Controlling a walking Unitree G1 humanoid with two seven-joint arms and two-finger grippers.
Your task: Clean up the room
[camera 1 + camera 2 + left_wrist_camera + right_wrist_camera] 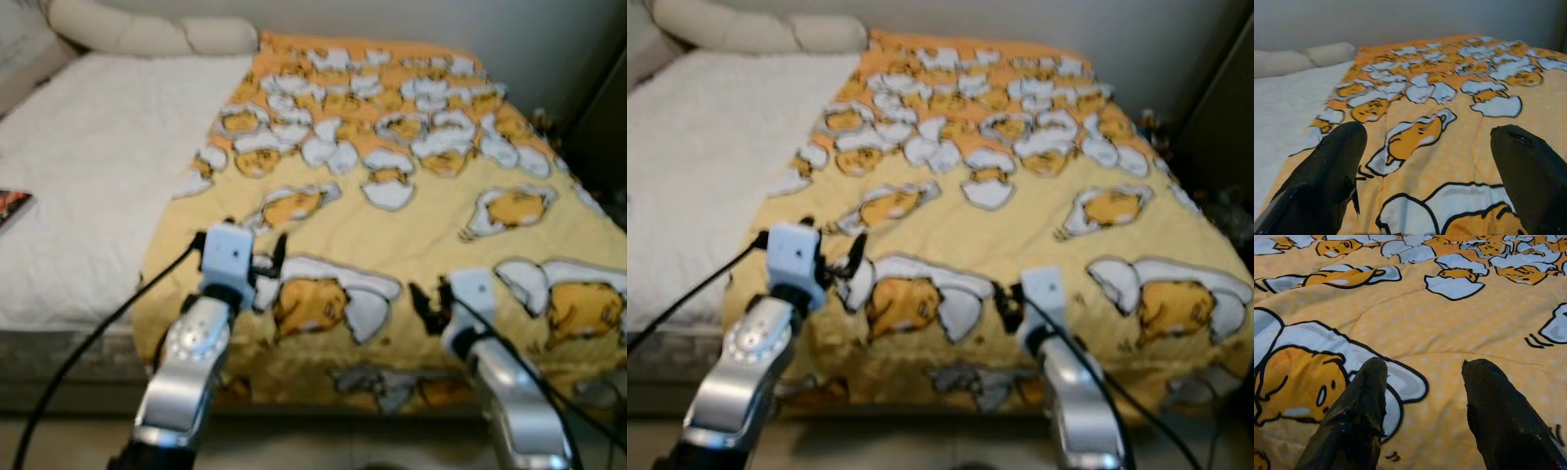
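Left hand [1425,142], right hand [1422,377] both spread wide, empty, over yellow blanket [411,225].

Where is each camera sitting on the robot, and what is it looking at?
Left eye view: on the head, looking down at the yellow blanket on the bed; both silver arms show, with the left gripper and right gripper.
Right eye view: beside it, same scene.
Left wrist view: on the left wrist, looking along the blanket toward the pillow; its open fingers show.
Right wrist view: on the right wrist, close above the blanket; open fingers show.
All share the blanket.
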